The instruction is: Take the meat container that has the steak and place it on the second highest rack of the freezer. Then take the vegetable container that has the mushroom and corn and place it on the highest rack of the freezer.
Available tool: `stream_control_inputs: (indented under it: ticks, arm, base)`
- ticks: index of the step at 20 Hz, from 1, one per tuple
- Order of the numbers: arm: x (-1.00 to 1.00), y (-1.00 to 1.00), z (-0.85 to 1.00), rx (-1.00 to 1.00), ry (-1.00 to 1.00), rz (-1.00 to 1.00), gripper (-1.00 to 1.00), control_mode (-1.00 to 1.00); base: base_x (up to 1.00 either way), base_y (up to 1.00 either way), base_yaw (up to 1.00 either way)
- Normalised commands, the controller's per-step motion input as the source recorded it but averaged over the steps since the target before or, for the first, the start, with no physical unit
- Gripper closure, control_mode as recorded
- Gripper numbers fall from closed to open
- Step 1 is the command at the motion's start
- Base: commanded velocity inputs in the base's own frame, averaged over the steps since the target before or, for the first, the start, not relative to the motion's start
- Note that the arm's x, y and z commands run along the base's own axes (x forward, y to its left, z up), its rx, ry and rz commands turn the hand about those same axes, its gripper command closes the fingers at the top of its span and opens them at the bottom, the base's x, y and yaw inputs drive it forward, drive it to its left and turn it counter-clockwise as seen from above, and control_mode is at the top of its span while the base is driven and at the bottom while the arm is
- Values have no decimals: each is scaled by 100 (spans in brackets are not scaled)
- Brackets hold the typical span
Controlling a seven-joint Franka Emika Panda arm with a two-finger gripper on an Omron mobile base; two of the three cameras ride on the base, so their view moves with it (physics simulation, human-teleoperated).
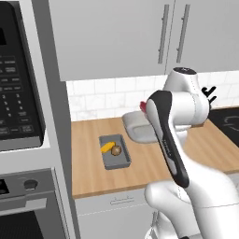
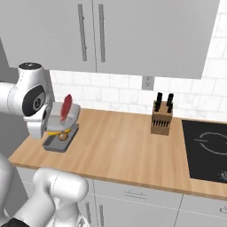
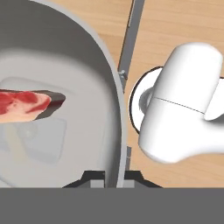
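Gripper (image 3: pixel 114 177), jaws clamped on the rim of the pale meat container (image 3: pixel 65 65), which hangs lifted above the wooden counter (image 2: pixel 128 150); the steak (image 3: pixel 26 105) sits inside, propped on edge. For the carry to the freezer, keep the container level so the steak stays put. Directly beneath the meat container lies the grey vegetable container (image 1: pixel 114 151) with corn (image 1: pixel 107 147) and mushroom (image 1: pixel 116 150). Well beyond it along the counter stands the knife block (image 2: pixel 162 117); overhead cabinets (image 2: pixel 111 31) limit height.
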Motion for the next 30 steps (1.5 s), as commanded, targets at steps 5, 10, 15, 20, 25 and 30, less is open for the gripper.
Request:
stream_control_inputs:
  ticks: [5, 10, 15, 20, 25, 30]
  arm:
    - [0, 6, 0, 0, 0, 2, 100, -100]
    - [-2, -14, 0, 0, 0, 9, 100, -100]
    - [-15, -37, 0, 2, 0, 10, 100, -100]
    - [-42, -11, 3, 1, 0, 5, 100, -100]
    - [-49, 0, 5, 0, 0, 2, 100, -100]
    - [-21, 0, 10, 0, 0, 0, 100, -100]
  base:
    - [0, 0, 0]
    - [0, 0, 0]
    - [0, 0, 0]
    - [0, 0, 0]
    - [0, 0, 0]
    - [0, 0, 0]
